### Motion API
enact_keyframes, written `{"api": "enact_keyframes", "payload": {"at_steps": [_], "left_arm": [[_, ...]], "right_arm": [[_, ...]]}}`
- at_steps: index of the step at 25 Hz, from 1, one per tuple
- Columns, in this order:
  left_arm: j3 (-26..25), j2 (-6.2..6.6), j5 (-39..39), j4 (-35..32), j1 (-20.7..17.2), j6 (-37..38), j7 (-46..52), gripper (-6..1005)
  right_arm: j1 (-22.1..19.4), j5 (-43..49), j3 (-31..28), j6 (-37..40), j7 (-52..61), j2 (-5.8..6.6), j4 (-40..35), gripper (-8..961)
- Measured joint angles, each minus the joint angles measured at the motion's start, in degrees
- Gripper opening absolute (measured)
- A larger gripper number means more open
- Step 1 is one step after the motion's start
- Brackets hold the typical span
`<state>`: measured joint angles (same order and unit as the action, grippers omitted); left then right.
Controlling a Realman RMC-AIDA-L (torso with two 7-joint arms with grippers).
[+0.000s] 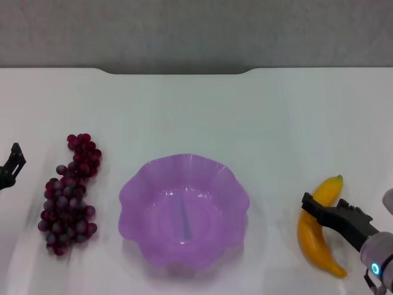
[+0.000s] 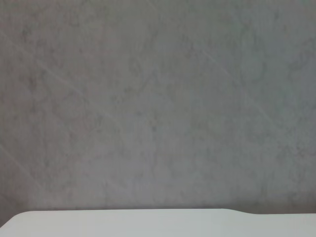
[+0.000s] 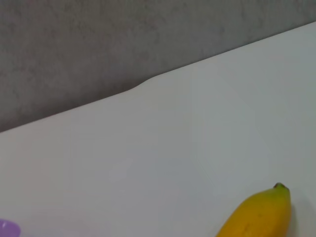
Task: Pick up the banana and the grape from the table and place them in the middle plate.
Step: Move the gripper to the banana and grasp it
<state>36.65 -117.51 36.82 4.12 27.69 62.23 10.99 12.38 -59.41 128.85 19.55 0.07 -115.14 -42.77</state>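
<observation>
The banana (image 1: 316,236) lies on the white table (image 1: 202,110) at the right, stem tip pointing away from me. Its tip end also shows in the right wrist view (image 3: 261,217). My right gripper (image 1: 323,206) is open, just over the banana's middle, with its black fingers (image 1: 307,201) straddling it. The grape bunch (image 1: 69,193) lies on the table left of the plate. The purple scalloped middle plate (image 1: 132,196) sits at the centre and holds nothing. A sliver of its rim shows in the right wrist view (image 3: 7,229). My left gripper (image 1: 11,166) is at the far left edge, apart from the grapes.
The table's notched far edge (image 1: 178,72) meets a grey wall (image 1: 196,31). The left wrist view shows only that wall (image 2: 158,98) and a strip of the table (image 2: 148,224).
</observation>
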Motion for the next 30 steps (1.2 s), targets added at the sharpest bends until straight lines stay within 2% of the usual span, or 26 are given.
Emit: {"api": "enact_keyframes", "payload": {"at_steps": [16,30], "left_arm": [[0.0,0.00,0.1,0.3,0.1,0.8,0.0,864],[0.0,0.07,0.1,1.2,0.1,1.2,0.0,863]], "right_arm": [[3.1,0.0,2.6,-0.4,3.2,0.01,4.8,896],[3.2,0.0,2.7,-0.2,3.4,0.02,5.2,889]]}}
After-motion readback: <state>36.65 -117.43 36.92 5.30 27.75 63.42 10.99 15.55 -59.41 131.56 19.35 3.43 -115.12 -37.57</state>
